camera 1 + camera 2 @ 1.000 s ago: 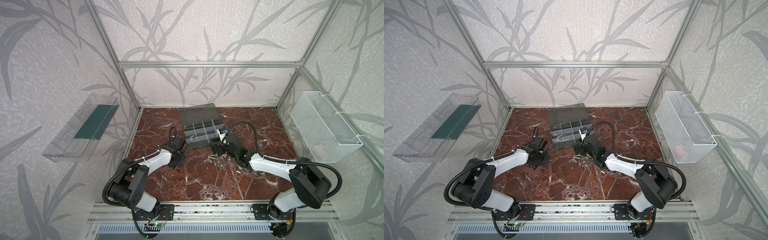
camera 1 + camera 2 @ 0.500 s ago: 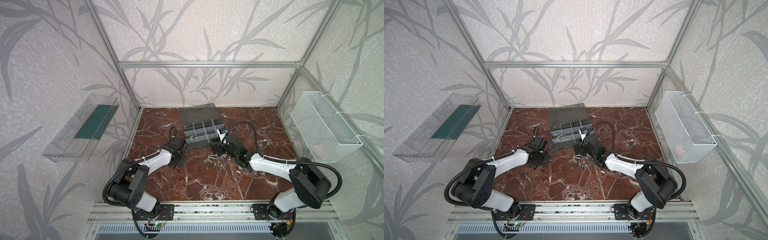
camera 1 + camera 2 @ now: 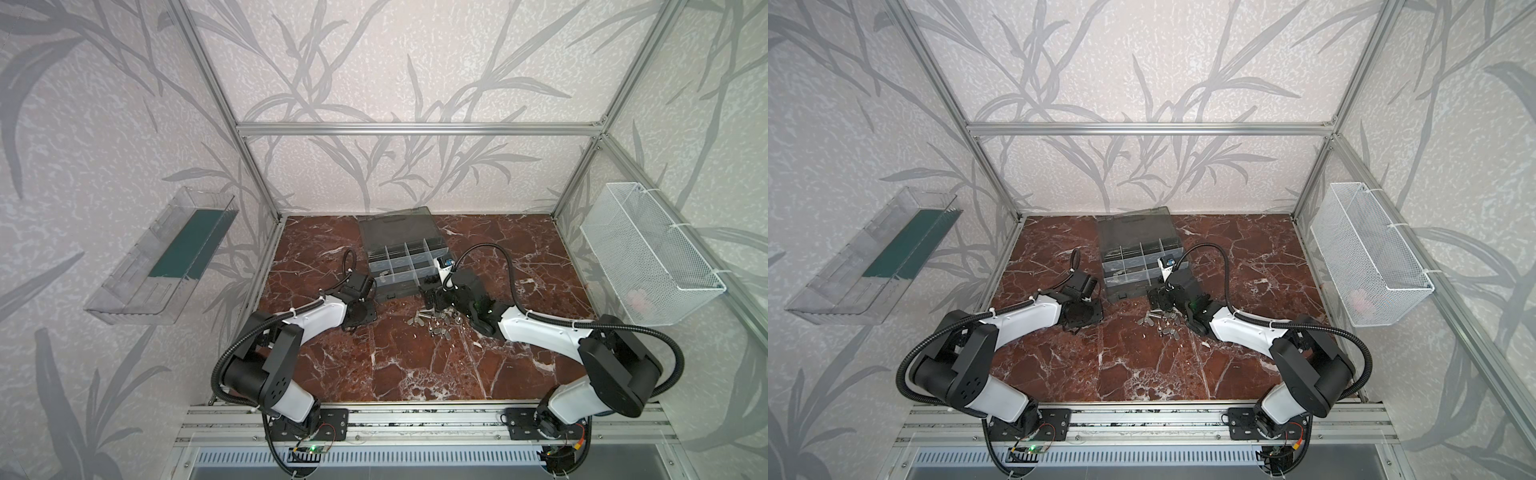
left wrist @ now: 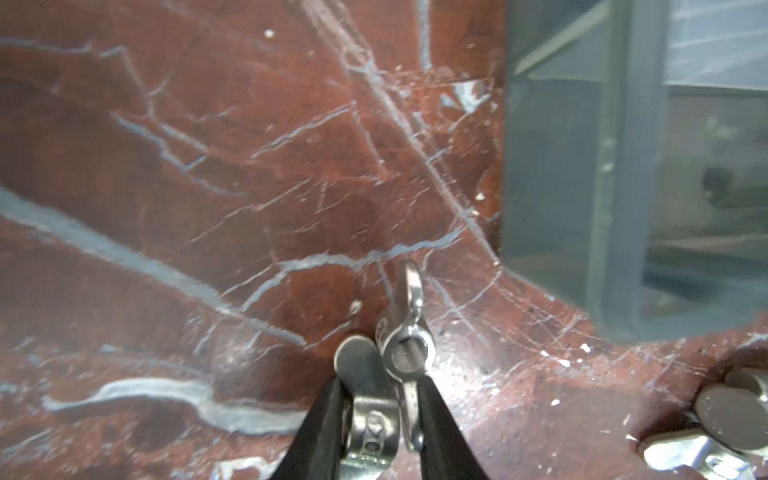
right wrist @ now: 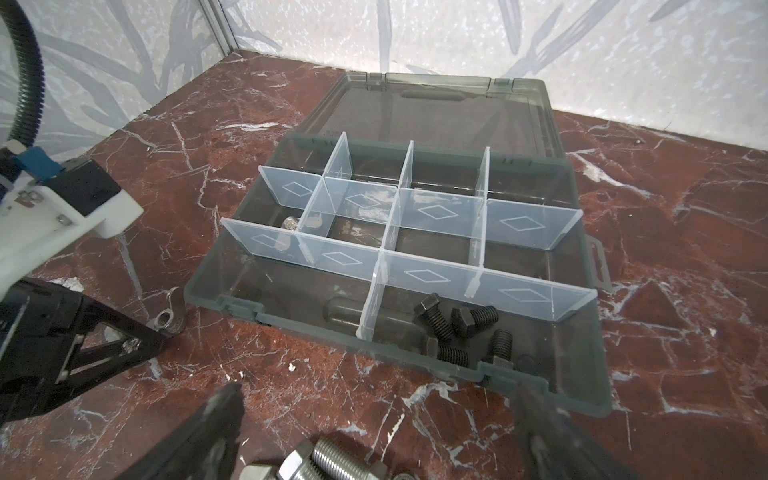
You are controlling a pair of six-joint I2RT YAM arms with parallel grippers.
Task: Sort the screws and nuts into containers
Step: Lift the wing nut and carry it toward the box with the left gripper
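My left gripper (image 4: pixel 380 419) is shut on two silver wing nuts (image 4: pixel 405 349) pressed side by side, low over the marble by the front left corner of the organizer case (image 3: pixel 405 266). In the right wrist view one held wing nut (image 5: pixel 168 316) shows at the left fingertips. My right gripper (image 5: pixel 378 409) stands open over the pile of screws and nuts (image 3: pixel 436 324), with silver bolts (image 5: pixel 328 461) lying between its fingers. Its place in a top view is just before the case (image 3: pixel 1158 299). Black bolts (image 5: pixel 461 328) lie in a front compartment, and silver pieces (image 5: pixel 291 224) in a left one.
The case's smoky lid (image 5: pixel 436 112) lies open flat behind the compartments. More wing nuts (image 4: pixel 706 415) lie near the left gripper. A clear wall tray (image 3: pixel 166 253) hangs on the left wall and a white mesh basket (image 3: pixel 648 253) on the right. Bare marble (image 3: pixel 415 374) stretches toward the front rail.
The left jaws have narrowed onto the wing nuts. The left arm has moved a little to the right, toward the case; the right arm has kept its place, and the right gripper has stayed open.
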